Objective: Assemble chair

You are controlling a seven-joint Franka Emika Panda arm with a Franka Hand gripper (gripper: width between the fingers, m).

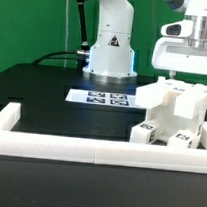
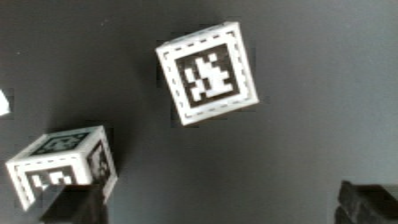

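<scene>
Seems roughly midway. Shows a chunky part-built chair (image 1: 177,119) at four o'clock on the bench (image 1: 37,87), in front of the spread, empty pincer (image 1: 190,73) at two o'clock. Probably lacks further pieces; cannot tell which.

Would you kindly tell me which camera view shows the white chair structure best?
The exterior view: the chair structure appears nearly whole at that view's right. The wrist view shows only a tagged panel and a tagged block close up.

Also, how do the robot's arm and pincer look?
The arm is glossy white with rounded segments, a black triangular sticker on its base and black cables beside it. The pincer has dark fingertips.
</scene>
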